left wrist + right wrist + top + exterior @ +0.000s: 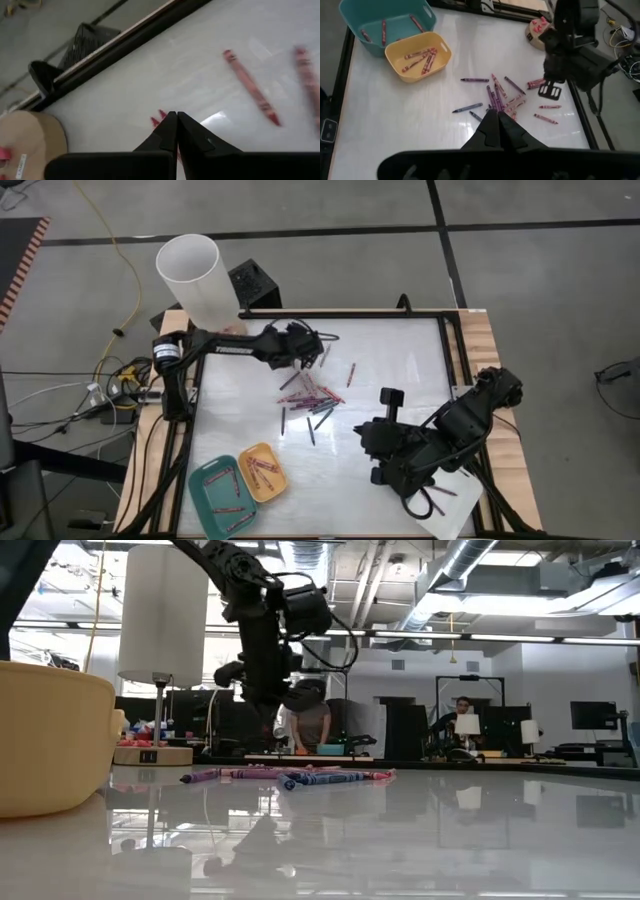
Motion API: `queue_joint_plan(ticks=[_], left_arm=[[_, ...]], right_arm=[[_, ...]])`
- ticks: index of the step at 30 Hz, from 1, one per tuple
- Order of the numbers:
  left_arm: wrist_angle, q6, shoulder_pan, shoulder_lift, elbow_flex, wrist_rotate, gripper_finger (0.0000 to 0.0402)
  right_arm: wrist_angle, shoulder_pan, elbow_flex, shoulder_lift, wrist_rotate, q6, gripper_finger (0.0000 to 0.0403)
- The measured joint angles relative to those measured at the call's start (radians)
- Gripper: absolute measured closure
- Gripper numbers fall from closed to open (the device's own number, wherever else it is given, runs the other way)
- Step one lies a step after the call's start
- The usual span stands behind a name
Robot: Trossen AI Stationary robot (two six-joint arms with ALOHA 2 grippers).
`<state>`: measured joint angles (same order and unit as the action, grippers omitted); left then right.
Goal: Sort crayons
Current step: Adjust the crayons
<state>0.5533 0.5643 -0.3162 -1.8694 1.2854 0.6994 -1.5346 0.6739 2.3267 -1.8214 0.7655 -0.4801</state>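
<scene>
My left end effector (300, 348) hangs above the far side of the white surface (400, 360), its two fingers (170, 131) pressed together with nothing between them. Seen from my left wrist, a red crayon (250, 86) lies flat on the surface beyond the fingertips, a second one (307, 75) lies near it, and the tips of two more poke out just beside the closed fingers.

My right end effector (496, 120) is drawn back on the near right side of the surface, fingers likewise closed on nothing (the two tips meet in a single point).

Most of the crayons (312, 398) lie in a loose heap near the middle of the surface, red, purple and dark blue sticks crossing each other, with a few strays (351, 372) scattered toward the far side. From table height they show as a low row (300, 777) of purple, blue and red under my left arm.

At the near left corner the yellow tray (263, 471) holds several red crayons, and the teal tray (222, 498) touching it holds a few more. A tall white tube (195, 275) stands past the far left corner.
</scene>
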Motion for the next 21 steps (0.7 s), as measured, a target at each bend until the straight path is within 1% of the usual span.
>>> queue_joint_plan(ticks=[2, 4, 9, 13, 21], left_arm=[[-0.003, 0.013, -0.029, -0.019, -0.008, -0.006, 0.0401], [0.037, 0.025, -0.054, -0.033, -0.019, 0.000, 0.0401], [0.038, 0.045, -0.084, -0.044, -0.028, 0.011, 0.0401], [0.029, 0.026, -0.098, -0.049, -0.028, 0.032, 0.0401], [0.008, 0.004, -0.110, -0.049, -0.027, 0.004, 0.0401]], right_arm=[[0.006, 0.000, -0.019, 0.000, -0.005, -0.007, 0.0403], [0.013, 0.000, -0.045, 0.001, -0.005, -0.011, 0.0403], [0.020, 0.004, -0.092, -0.001, -0.007, -0.010, 0.0403], [0.025, -0.001, -0.093, -0.001, -0.005, -0.009, 0.0403], [0.035, -0.001, -0.093, -0.001, -0.003, -0.008, 0.0403]])
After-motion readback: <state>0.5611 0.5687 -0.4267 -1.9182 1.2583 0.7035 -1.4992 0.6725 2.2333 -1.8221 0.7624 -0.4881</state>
